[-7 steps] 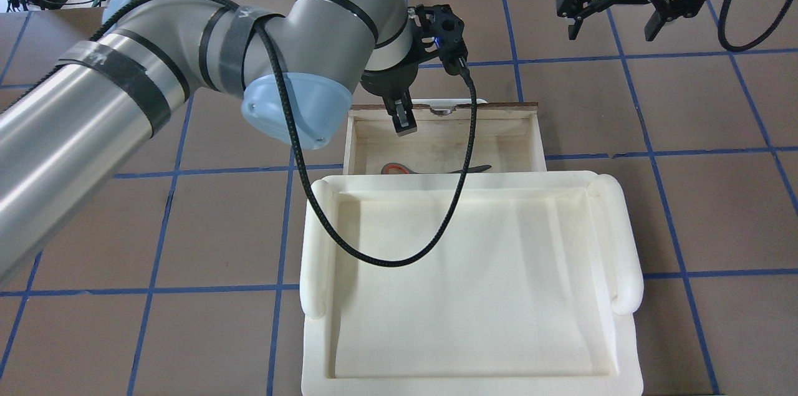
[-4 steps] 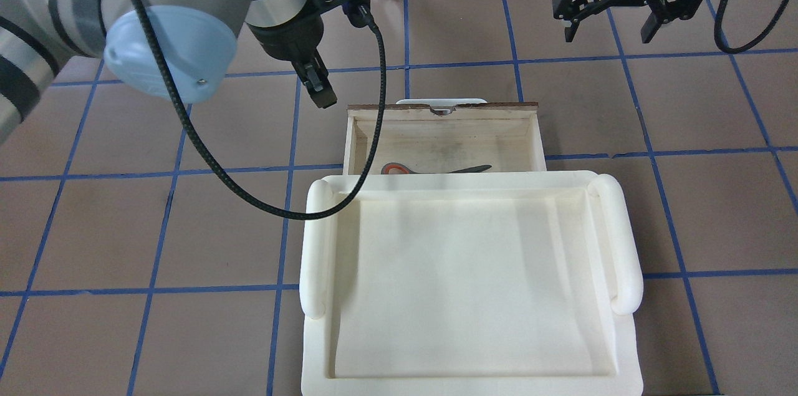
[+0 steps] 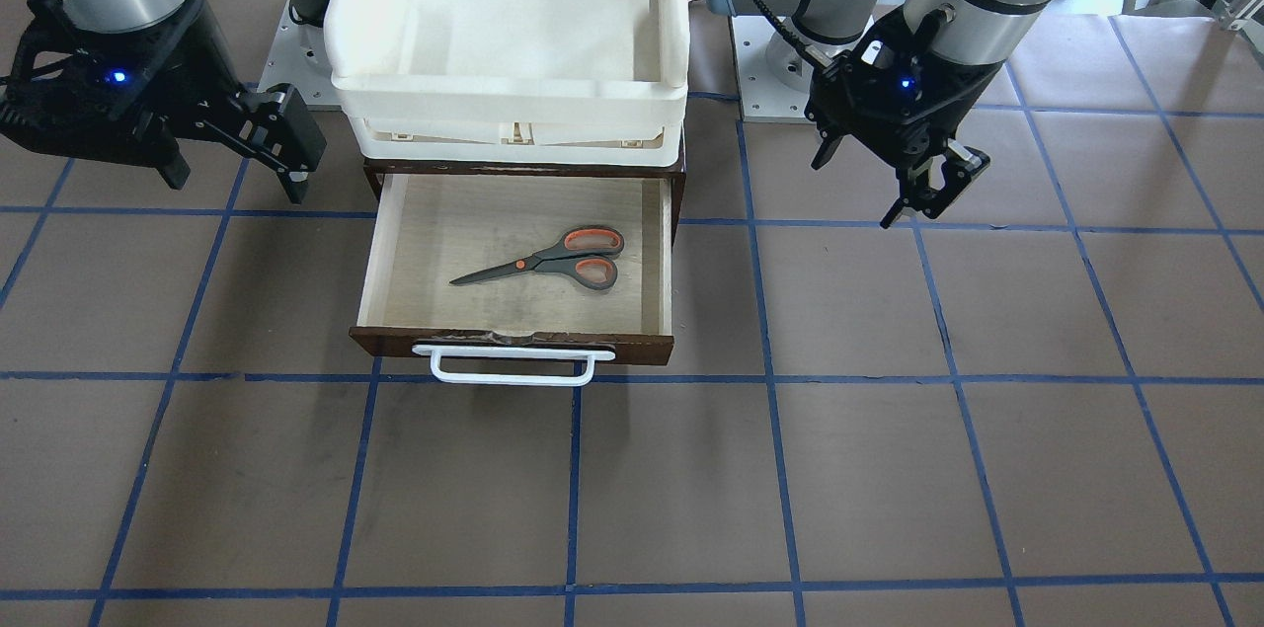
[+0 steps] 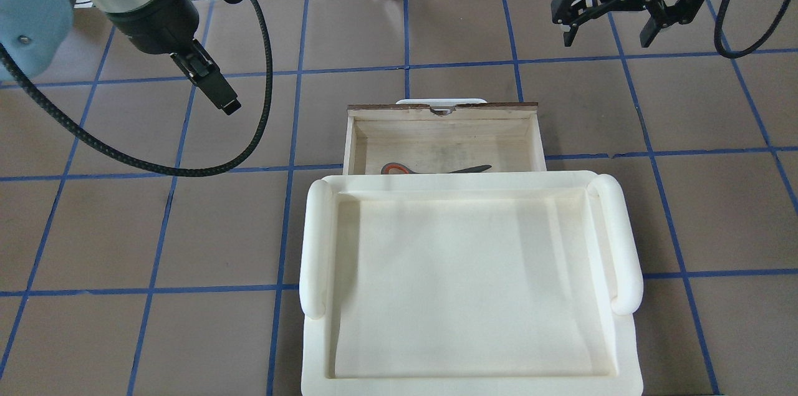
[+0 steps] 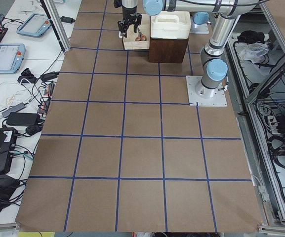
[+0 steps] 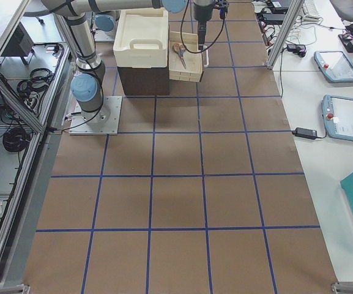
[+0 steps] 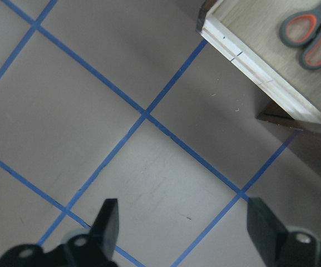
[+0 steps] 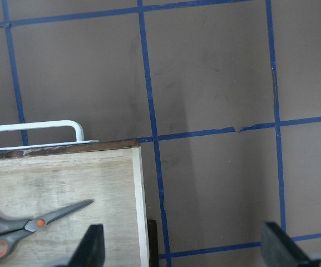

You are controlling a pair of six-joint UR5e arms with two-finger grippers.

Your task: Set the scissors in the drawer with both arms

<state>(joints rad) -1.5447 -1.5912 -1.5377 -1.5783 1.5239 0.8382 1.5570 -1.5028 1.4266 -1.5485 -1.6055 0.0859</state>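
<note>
The scissors (image 3: pixel 553 267) lie flat inside the open drawer (image 3: pixel 513 343), handles toward the robot's left; they also show in the overhead view (image 4: pixel 430 169) and in both wrist views (image 7: pixel 310 36) (image 8: pixel 21 228). The drawer (image 4: pixel 442 110) is pulled out, its white bar handle (image 3: pixel 513 375) facing away from the robot. My left gripper (image 4: pixel 224 103) hangs open and empty over bare table, well left of the drawer (image 7: pixel 185 228) (image 3: pixel 874 188). My right gripper (image 4: pixel 608 40) is open and empty, above the table beyond the drawer's right front corner (image 8: pixel 183 247) (image 3: pixel 237 183).
A white foam tray (image 4: pixel 318 240) sits on top of the cabinet and hides the drawer's rear part from above; it also shows in the front view (image 3: pixel 509 94). The brown table has a blue tape grid. The left arm's black cable (image 4: pixel 187 168) loops left of the drawer.
My left gripper has moved from above the drawer's front wall out to the left, clear of the drawer. The scissors and the right gripper have stayed in place.
</note>
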